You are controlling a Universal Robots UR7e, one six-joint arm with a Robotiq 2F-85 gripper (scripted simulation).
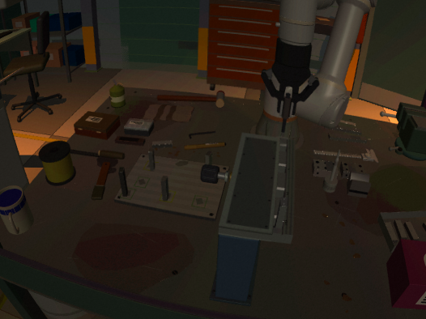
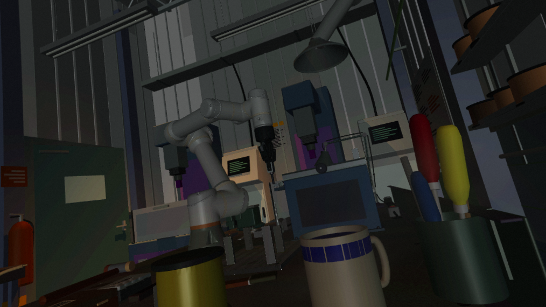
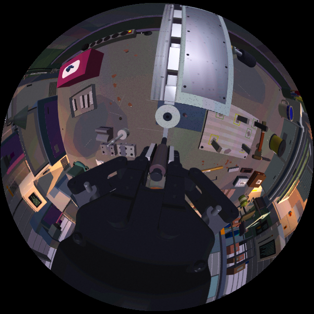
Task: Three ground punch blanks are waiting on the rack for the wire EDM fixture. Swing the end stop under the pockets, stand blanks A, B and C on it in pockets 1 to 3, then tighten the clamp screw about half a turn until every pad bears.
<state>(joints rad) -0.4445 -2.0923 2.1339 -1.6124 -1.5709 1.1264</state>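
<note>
My gripper (image 1: 287, 106) (image 2: 270, 162) (image 3: 160, 152) hangs over the far end of the EDM fixture (image 1: 259, 186) (image 3: 193, 55), closed on the upright handle of a tool (image 3: 158, 165) whose thin shaft runs down to a round white screw head (image 3: 167, 116) at the fixture's end. The fixture's row of pockets (image 1: 282, 178) runs along its right edge. On the pale rack plate (image 1: 174, 184) (image 3: 230, 133) left of the fixture stand four dark posts. A black knob (image 1: 210, 173) sits at the plate's right edge.
The arm's grey base (image 1: 324, 101) rises behind the fixture. A yellow spool (image 1: 57, 162), hammer (image 1: 101, 178), mug (image 1: 14, 208) and boxes (image 1: 96, 124) crowd the left. Steel blocks (image 1: 340, 172) and a red box (image 1: 407, 271) lie to the right.
</note>
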